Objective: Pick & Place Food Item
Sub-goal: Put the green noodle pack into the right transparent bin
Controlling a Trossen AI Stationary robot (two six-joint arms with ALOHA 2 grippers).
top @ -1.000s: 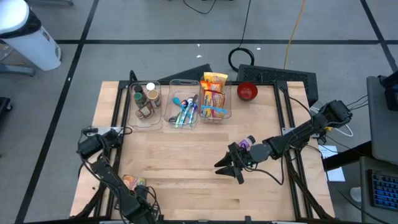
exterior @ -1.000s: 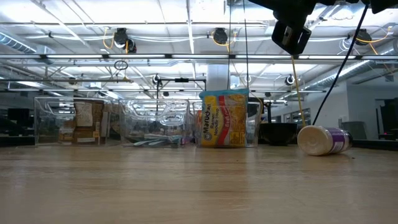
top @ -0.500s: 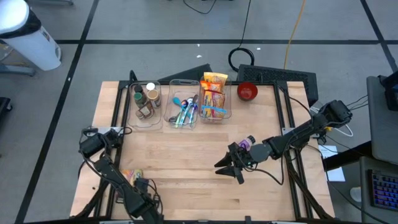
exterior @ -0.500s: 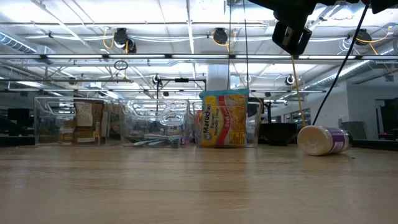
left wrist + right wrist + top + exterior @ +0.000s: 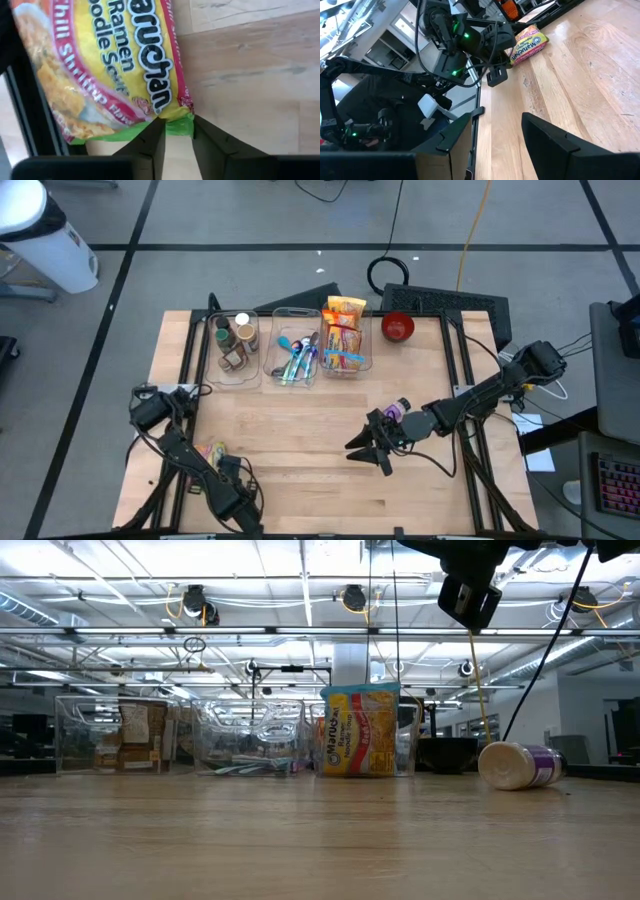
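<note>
The left tool [image 5: 175,142] had its 2 fingers nearly closed on the green edge of the Maruchan ramen packet [image 5: 107,65], which lay flat on the table [image 5: 300,430] just ahead of it, so lifting and placing remained, while the right tool [image 5: 368,446] waited half-open and empty.

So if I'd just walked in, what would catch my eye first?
Probably the bright yellow ramen packet at the table's near left corner, its green edge between the left gripper fingers. Next, the three clear bins along the far edge, one holding more ramen. Then the right gripper hovering open mid-table, beside a purple-labelled bottle lying on its side.
</note>
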